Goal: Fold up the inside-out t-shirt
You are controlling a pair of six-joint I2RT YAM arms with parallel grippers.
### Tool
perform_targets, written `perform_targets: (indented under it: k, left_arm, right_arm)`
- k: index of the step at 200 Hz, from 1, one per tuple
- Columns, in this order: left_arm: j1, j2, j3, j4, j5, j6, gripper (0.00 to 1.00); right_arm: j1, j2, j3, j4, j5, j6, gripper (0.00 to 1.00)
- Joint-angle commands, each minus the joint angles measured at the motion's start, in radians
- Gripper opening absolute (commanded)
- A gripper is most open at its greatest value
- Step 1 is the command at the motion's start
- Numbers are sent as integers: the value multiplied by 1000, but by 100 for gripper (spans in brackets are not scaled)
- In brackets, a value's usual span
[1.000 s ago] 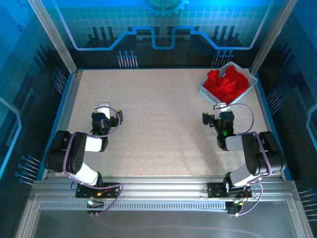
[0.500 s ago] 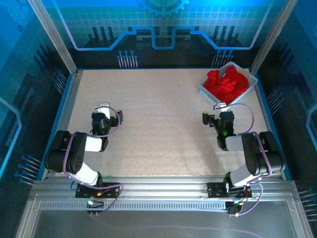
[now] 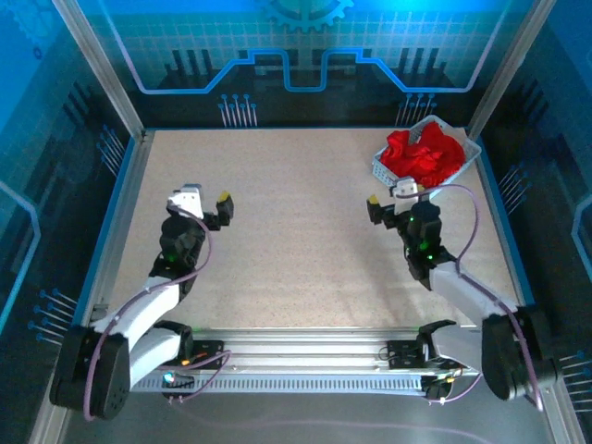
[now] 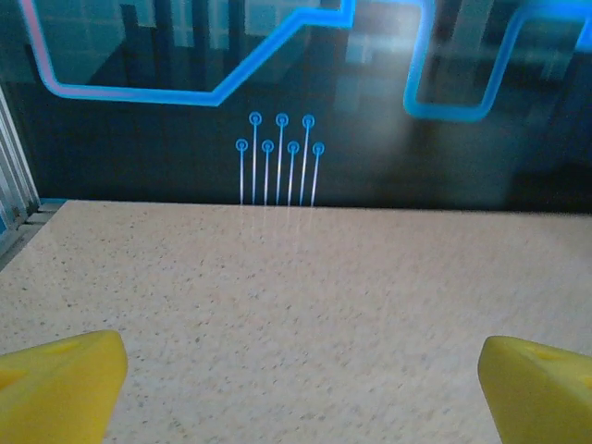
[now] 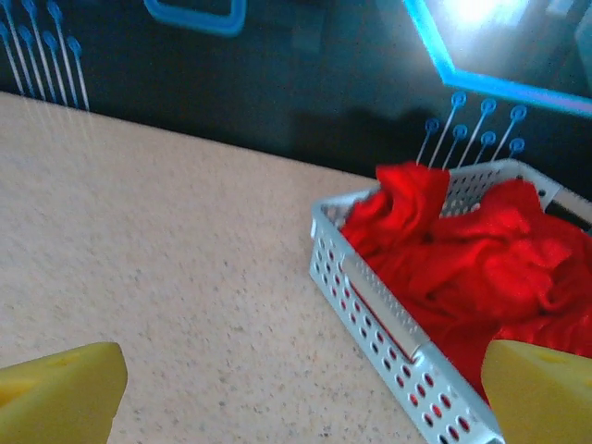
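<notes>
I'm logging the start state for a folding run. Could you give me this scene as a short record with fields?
shirt: red, crumpled in the basket, not yet folded
basket: pale blue mesh, far right corner of the table
left tool: open, empty, over bare table on the left
right tool: open, empty, close to the basket's near side
table: speckled beige

basket [image 5: 370, 310] right end cropped; t-shirt [image 5: 481, 268] lower folds behind wall.
</notes>
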Motion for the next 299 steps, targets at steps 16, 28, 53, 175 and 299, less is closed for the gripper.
perform_targets:
  k: [16,28,53,175,299]
  left_arm:
    - [-5,-111,165,-431,-88,-300,99]
    - [-4,-126,198,-521,-123,-375,99]
    - [0,-133,241,-663,-169,-520,99]
    - [-16,77,392,-778,160,-444,99]
    - [-120,82,400,-832,132,-392,99]
  right_arm:
    - [11,-211,137,-311,-25,106,100]
    - [-3,-265,171,-378,-29,170,100]
    - [-46,-331,230,-542,20,387,100]
    - [-215,429,758,-736,-6,404,99]
    - [-334,1049,1295,-998,50,460,91]
